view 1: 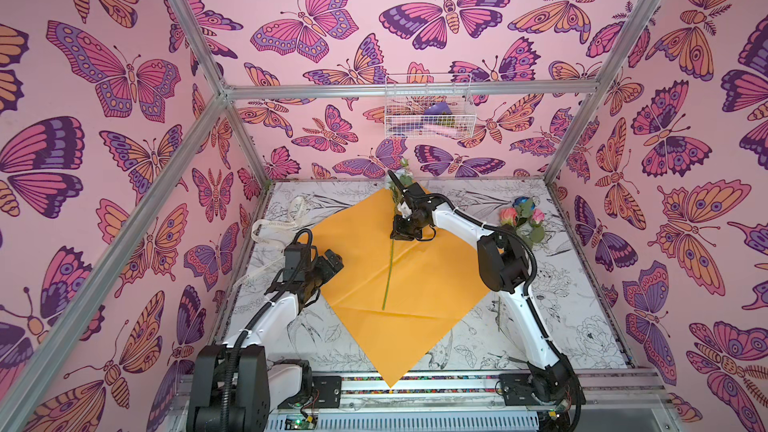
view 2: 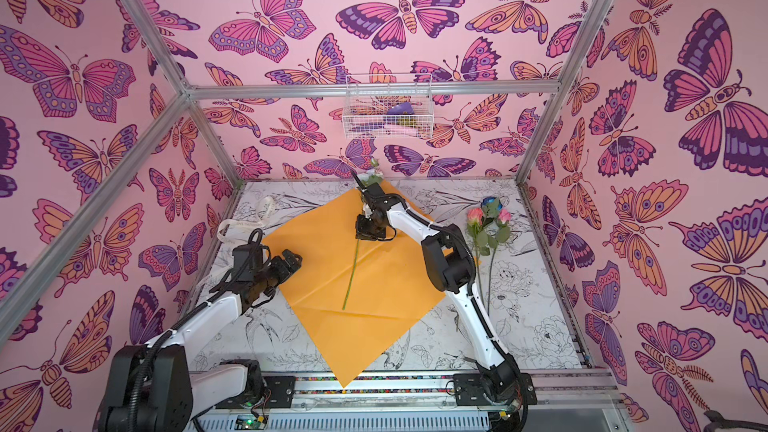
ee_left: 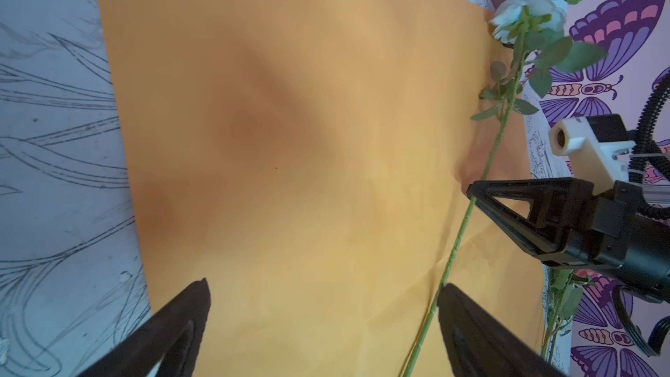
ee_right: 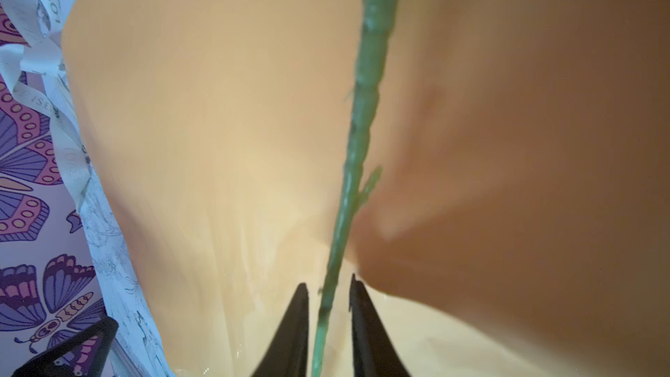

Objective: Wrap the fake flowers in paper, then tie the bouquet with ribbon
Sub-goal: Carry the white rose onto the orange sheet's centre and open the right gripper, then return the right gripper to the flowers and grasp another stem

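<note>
A white wire basket point(view 1: 391, 112) hangs on the back wall, clear of the surface point(view 1: 540, 326). It holds a purple piece point(view 1: 436, 110), some pale pink lengths point(view 1: 444, 130) and a small greenish clump point(view 1: 448, 121); what these are is too small to tell.

The orange paper sheet point(view 1: 436, 284) lies flat and unfolded as a diamond in the middle of the surface. On it lies only the white rose point(ee_left: 533, 9), its stem running down the sheet's middle and its bloom past the far corner by the wall. Two pink roses point(view 1: 508, 216) and a blue rose point(view 1: 523, 203) lie on the bare surface to the right of the sheet, beside the right arm. The cream ribbon point(view 1: 274, 224) is looped off the sheet's left edge.

The right claw point(ee_right: 328, 284) straddles the rose's stem, jaws narrowly parted with a gap on each side. The left claw point(ee_left: 324, 284) is spread wide and empty above the sheet's left part.
</note>
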You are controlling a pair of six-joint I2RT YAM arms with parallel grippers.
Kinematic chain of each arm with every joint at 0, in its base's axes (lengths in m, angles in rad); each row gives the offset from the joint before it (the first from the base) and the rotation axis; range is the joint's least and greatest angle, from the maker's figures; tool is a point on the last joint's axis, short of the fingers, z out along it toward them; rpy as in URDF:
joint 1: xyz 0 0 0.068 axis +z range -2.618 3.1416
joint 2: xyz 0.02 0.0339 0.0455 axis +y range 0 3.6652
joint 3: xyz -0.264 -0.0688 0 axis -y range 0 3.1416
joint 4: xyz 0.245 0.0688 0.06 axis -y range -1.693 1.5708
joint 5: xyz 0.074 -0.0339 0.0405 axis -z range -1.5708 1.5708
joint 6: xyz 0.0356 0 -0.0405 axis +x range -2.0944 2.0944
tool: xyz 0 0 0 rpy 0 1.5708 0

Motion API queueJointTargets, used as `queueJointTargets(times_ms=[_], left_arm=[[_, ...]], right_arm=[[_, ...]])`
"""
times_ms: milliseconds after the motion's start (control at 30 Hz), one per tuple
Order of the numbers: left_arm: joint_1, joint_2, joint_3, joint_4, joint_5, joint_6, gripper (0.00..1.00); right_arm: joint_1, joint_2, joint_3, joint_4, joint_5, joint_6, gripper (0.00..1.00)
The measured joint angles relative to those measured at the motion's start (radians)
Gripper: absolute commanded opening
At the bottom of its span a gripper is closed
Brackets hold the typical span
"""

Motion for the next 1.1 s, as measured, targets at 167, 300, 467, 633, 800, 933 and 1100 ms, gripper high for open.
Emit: queueJointTargets(times_ms=[167, 300, 467, 633, 800, 933, 1100], left_arm=[[0.000, -0.002, 0.000, 0.000, 0.006, 0.000, 1.00], [0.000, -0.016, -0.002, 0.000, 0.006, 0.000, 1.00], [0.000, -0.038, -0.002, 0.000, 0.006, 0.000, 1.00], [0.000, -0.044, -0.002, 0.000, 0.006, 0.000, 1.00], [0.000, -0.045, -0.002, 0.000, 0.006, 0.000, 1.00], [0.000, -0.045, -0.002, 0.000, 0.007, 0.000, 1.00], [0.000, -0.045, -0.002, 0.000, 0.008, 0.001, 1.00]], right_arm=[[-0.008, -0.001, 0.000, -0.025, 0.034, -0.030, 0.40], [-0.016, -0.048, -0.045, -0.048, 0.087, -0.061, 0.40], [-0.024, -0.270, -0.243, -0.063, 0.170, -0.102, 0.44], [-0.028, -0.552, -0.463, -0.039, 0.253, -0.129, 0.48], [-0.053, -0.750, -0.654, -0.039, 0.365, -0.126, 0.44], [-0.115, -0.855, -0.813, -0.072, 0.476, -0.103, 0.43], [-0.252, -0.954, -0.984, -0.096, 0.544, -0.084, 0.43]])
